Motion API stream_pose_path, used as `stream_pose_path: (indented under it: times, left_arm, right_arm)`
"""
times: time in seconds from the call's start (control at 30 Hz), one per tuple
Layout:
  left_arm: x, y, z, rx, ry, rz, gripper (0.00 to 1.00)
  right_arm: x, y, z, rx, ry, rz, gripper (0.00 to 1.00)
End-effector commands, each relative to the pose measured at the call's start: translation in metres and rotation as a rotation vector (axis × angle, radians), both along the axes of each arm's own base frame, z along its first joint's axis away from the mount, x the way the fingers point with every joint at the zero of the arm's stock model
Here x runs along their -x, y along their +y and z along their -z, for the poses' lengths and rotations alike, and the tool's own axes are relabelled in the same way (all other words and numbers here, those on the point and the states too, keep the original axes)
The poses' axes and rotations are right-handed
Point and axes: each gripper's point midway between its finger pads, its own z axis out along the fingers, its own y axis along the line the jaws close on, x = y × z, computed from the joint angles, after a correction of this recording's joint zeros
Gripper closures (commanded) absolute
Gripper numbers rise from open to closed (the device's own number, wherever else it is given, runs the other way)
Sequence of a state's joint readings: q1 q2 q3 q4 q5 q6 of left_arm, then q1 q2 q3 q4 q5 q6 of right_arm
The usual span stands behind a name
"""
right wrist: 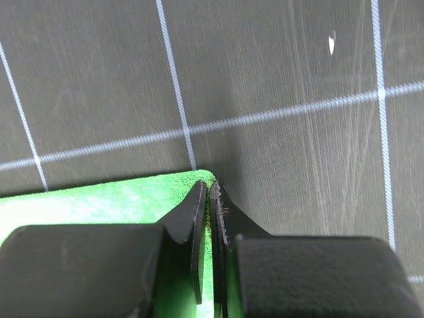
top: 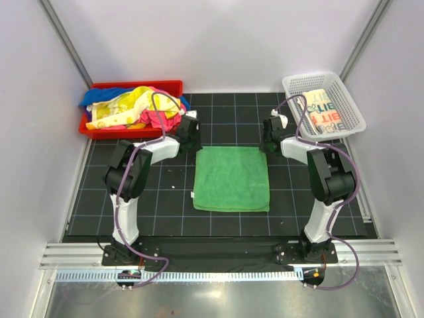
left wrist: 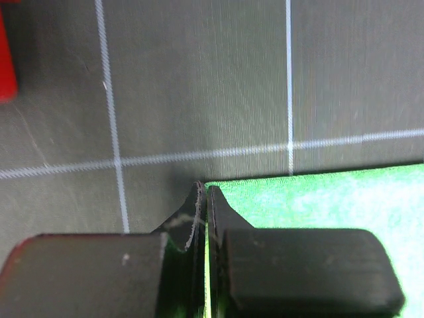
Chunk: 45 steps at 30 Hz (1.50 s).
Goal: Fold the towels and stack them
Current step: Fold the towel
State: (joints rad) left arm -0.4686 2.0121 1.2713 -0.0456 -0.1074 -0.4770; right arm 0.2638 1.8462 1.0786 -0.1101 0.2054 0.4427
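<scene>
A plain green towel [top: 232,179] lies flat in the middle of the black grid mat. At its far left corner my left gripper [top: 196,147] is shut on the cloth; the left wrist view shows the jaws [left wrist: 204,189] pinching the green towel [left wrist: 331,199] edge. My right gripper [top: 267,147] is shut on the far right corner, and the right wrist view shows a sliver of green towel [right wrist: 99,202] squeezed between the closed jaws [right wrist: 207,185]. A folded cream towel with teal and orange letters [top: 323,109] rests in the basket. Several crumpled towels [top: 136,107] fill the tray.
The red tray [top: 136,85] stands at the back left; its corner [left wrist: 5,59] shows in the left wrist view. The white mesh basket [top: 312,77] stands at the back right. White walls close in both sides, and a metal rail [top: 212,255] runs along the near edge.
</scene>
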Motion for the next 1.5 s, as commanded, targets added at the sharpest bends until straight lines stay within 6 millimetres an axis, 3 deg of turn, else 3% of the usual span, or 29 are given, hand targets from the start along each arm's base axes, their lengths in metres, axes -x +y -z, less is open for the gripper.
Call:
stream_pose_path:
  times: [0.0, 0.2, 0.27, 0.37, 0.43, 0.47, 0.53, 0.57, 0.77, 0.87, 0.9, 0.93, 1.17, 1.47]
  left_arm:
    - [-0.048, 0.006, -0.041, 0.016, -0.167, -0.059, 1.00]
    - [-0.074, 0.009, -0.077, 0.073, -0.287, -0.075, 1.00]
    - [-0.077, 0.007, -0.090, 0.100, -0.316, -0.063, 1.00]
    - [-0.072, 0.005, -0.091, 0.119, -0.316, -0.045, 1.00]
    - [-0.067, 0.006, -0.097, 0.129, -0.327, -0.037, 1.00]
    - [-0.061, 0.009, -0.091, 0.129, -0.319, -0.039, 1.00]
    - [-0.054, 0.009, -0.100, 0.150, -0.340, -0.037, 1.00]
    - [-0.047, 0.011, -0.093, 0.153, -0.324, -0.032, 1.00]
    - [-0.020, 0.011, -0.102, 0.224, -0.335, -0.015, 1.00]
    - [-0.005, 0.011, -0.098, 0.253, -0.317, -0.006, 1.00]
    - [0.004, 0.013, -0.087, 0.252, -0.291, -0.006, 1.00]
    - [0.006, 0.014, -0.093, 0.270, -0.303, -0.013, 1.00]
    - [0.038, 0.020, -0.084, 0.293, -0.285, -0.019, 1.00]
    - [0.074, 0.014, -0.079, 0.346, -0.257, 0.015, 1.00]
  right_arm:
    - [-0.039, -0.002, -0.028, -0.014, -0.125, 0.024, 0.99]
    - [-0.060, 0.000, -0.054, -0.038, -0.226, 0.016, 0.99]
    - [-0.065, 0.002, -0.064, -0.046, -0.258, 0.007, 0.99]
    - [-0.064, 0.004, -0.078, -0.063, -0.290, -0.001, 0.99]
    - [-0.057, 0.005, -0.078, -0.078, -0.289, -0.009, 0.99]
    - [-0.055, 0.006, -0.090, -0.090, -0.320, -0.010, 0.99]
    - [-0.044, 0.006, -0.086, -0.102, -0.313, -0.019, 0.99]
    - [-0.040, 0.007, -0.097, -0.112, -0.338, -0.022, 0.99]
    - [-0.007, 0.011, -0.093, -0.144, -0.331, -0.045, 0.99]
    - [0.014, 0.012, -0.083, -0.157, -0.312, -0.052, 0.99]
    - [0.018, 0.012, -0.086, -0.161, -0.322, -0.052, 0.99]
    - [0.022, 0.013, -0.086, -0.165, -0.323, -0.053, 0.99]
    - [0.057, 0.014, -0.072, -0.162, -0.299, -0.042, 0.99]
    - [0.090, 0.013, -0.066, -0.178, -0.290, -0.018, 0.99]
